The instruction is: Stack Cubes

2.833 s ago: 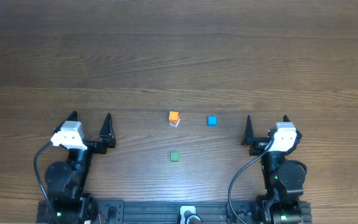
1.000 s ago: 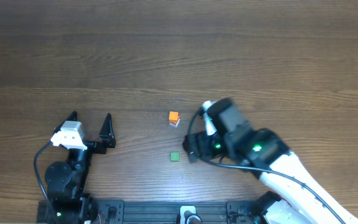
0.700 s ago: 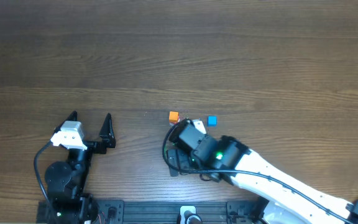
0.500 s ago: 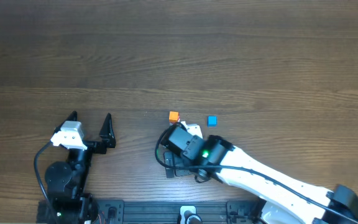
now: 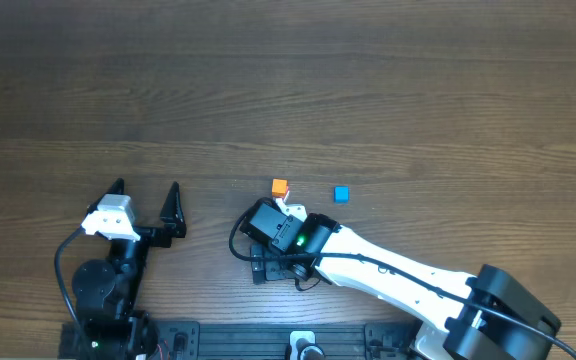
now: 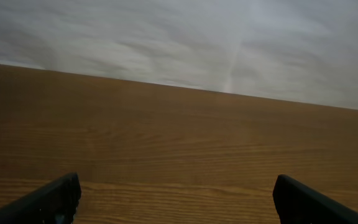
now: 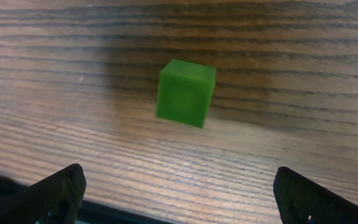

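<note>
A green cube (image 7: 186, 93) sits on the wood table, a little ahead of my right gripper (image 7: 178, 177), whose fingers are spread wide with nothing between them. From above, the right arm reaches across to the middle, and its gripper (image 5: 271, 262) covers the green cube. An orange cube (image 5: 279, 187) lies just beyond that wrist, with a bit of red and white at its near side. To the right rests a blue cube (image 5: 341, 194). My left gripper (image 5: 146, 192) stands open at the near left, with bare wood ahead of its fingertips (image 6: 55, 196).
The wood table (image 5: 288, 90) stretches bare across the far half. A black rail (image 5: 218, 335) with the arm bases runs along the near edge. A pale wall (image 6: 179, 37) rises beyond the table's edge in the left wrist view.
The right arm has swung from its place at the near right across to the middle and come over the green cube. The left arm has not moved.
</note>
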Motion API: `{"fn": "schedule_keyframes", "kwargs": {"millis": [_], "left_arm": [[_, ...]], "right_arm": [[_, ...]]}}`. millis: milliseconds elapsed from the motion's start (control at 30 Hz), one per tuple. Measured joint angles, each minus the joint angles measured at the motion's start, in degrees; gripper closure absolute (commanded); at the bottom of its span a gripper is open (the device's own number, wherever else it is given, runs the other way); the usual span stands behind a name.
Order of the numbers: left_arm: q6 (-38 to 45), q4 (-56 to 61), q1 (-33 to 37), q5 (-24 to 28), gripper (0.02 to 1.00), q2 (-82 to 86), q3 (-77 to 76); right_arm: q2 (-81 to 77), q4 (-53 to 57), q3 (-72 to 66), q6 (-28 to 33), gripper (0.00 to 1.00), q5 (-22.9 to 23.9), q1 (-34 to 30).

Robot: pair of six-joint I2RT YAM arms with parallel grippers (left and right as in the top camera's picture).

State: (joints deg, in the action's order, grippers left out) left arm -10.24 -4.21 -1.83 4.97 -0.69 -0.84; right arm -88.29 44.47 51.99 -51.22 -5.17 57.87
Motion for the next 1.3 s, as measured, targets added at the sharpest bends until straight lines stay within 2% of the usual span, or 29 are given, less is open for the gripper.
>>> {"fn": "schedule_keyframes", "kwargs": {"millis": [333,633,967,1300], "left_arm": [[0.00,-0.02,0.00,0.00,0.018,0.00,0.00],[0.00,-0.02,0.00,0.00,0.018,0.00,0.00],[0.00,-0.02,0.00,0.00,0.020,0.00,0.00],[0.00,-0.02,0.00,0.00,0.018,0.00,0.00]], "right_arm": [[-4.31,-1.81,0.00,-1.31,0.073,4.44,0.04],[-5.90,-2.56,0.00,-5.25,0.095,8.81,1.16],[-5.97,-4.94,0.39,-6.10,0.156,10.60,2.62],[-8.02,-6.19,0.42,-6.62,0.156,11.76,2.80]]}}
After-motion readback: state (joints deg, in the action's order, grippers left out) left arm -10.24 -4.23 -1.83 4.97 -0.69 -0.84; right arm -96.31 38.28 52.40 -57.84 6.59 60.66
